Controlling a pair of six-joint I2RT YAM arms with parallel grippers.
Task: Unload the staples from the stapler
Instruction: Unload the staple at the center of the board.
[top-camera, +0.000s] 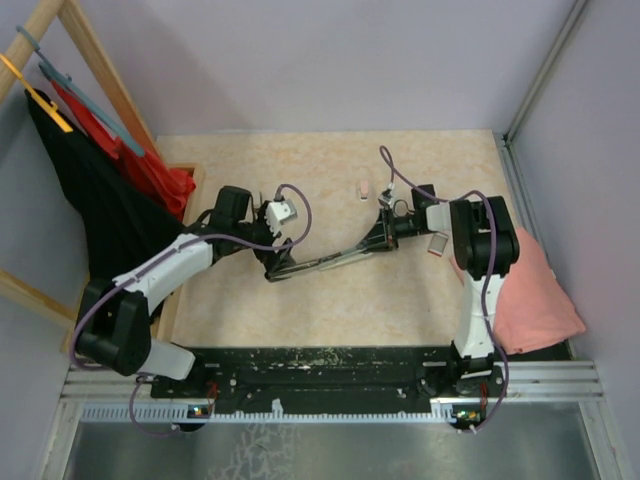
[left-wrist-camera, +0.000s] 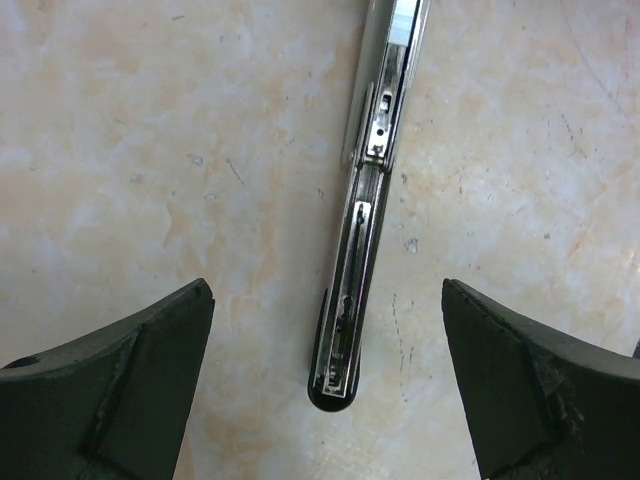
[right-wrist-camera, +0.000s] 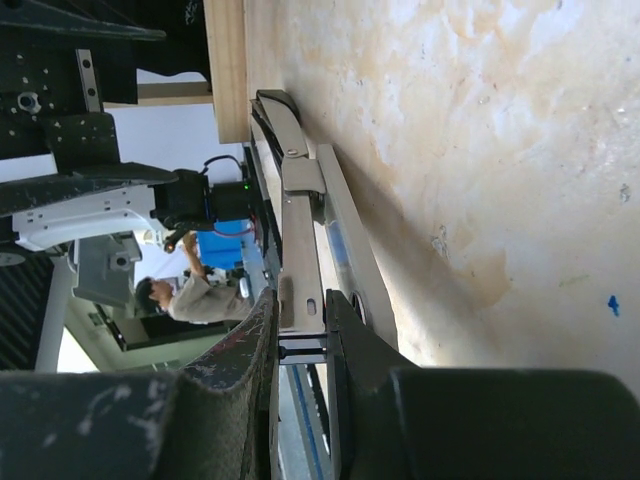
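While the right pincer (right-wrist-camera: 300, 322) clamps the stapler (top-camera: 328, 261) lying mid-frame on the worktop (top-camera: 400, 300), the left pincer (left-wrist-camera: 326, 295) hangs wide apart above its far end; staples too small to distinguish.

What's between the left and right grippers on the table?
The opened stapler spans that stretch, top view. The right gripper is shut on one end; the left gripper hangs open over the other, not touching it.
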